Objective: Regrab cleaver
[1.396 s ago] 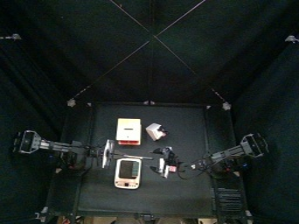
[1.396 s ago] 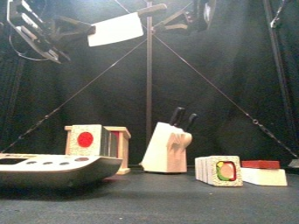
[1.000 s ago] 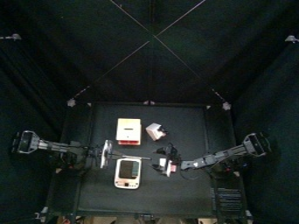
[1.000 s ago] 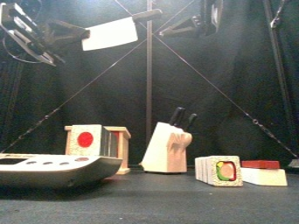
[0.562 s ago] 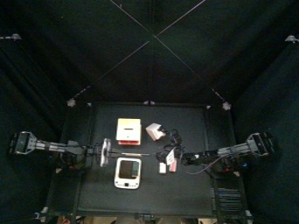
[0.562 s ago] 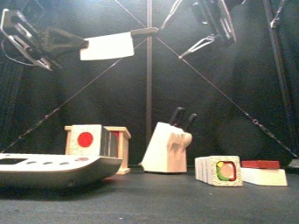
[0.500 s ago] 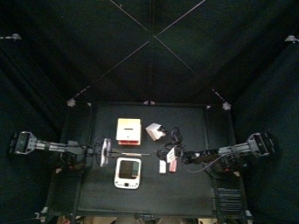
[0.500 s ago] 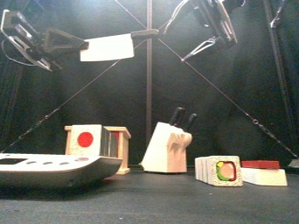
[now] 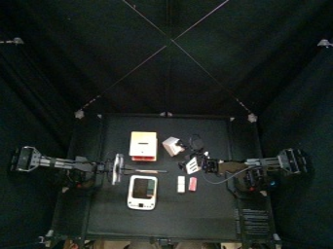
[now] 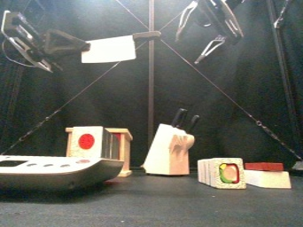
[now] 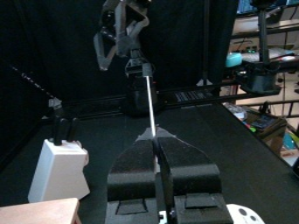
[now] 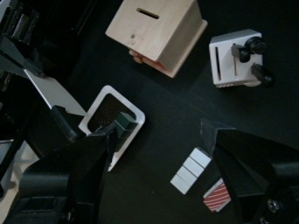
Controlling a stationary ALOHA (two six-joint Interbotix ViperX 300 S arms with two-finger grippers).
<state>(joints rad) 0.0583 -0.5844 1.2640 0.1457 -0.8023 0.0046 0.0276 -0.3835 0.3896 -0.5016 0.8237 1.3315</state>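
The cleaver (image 10: 110, 50) has a pale blade and a dark handle. It hangs high over the table, level, with the handle toward the right. My left gripper (image 10: 50, 42) is shut on the blade's left end. In the left wrist view the cleaver (image 11: 152, 105) shows edge-on, rising from the shut left gripper (image 11: 158, 162). My right gripper (image 10: 204, 34) is open and empty, a little to the right of the handle's tip and apart from it. It also shows in the left wrist view (image 11: 121, 39). In its own view the right gripper (image 12: 158, 159) is spread wide.
On the table stand a white scale (image 10: 53, 168) with a red-dotted sushi piece on it, a wooden box, a knife block (image 10: 168, 146), another sushi piece (image 10: 221, 172) and a white block with a pinkish-red top (image 10: 267, 176). The pinkish-red piece (image 9: 184, 182) lies right of the scale.
The right gripper has drawn away to the right from the cleaver's handle and opened wider. The left gripper has lowered the cleaver a little and levelled it.
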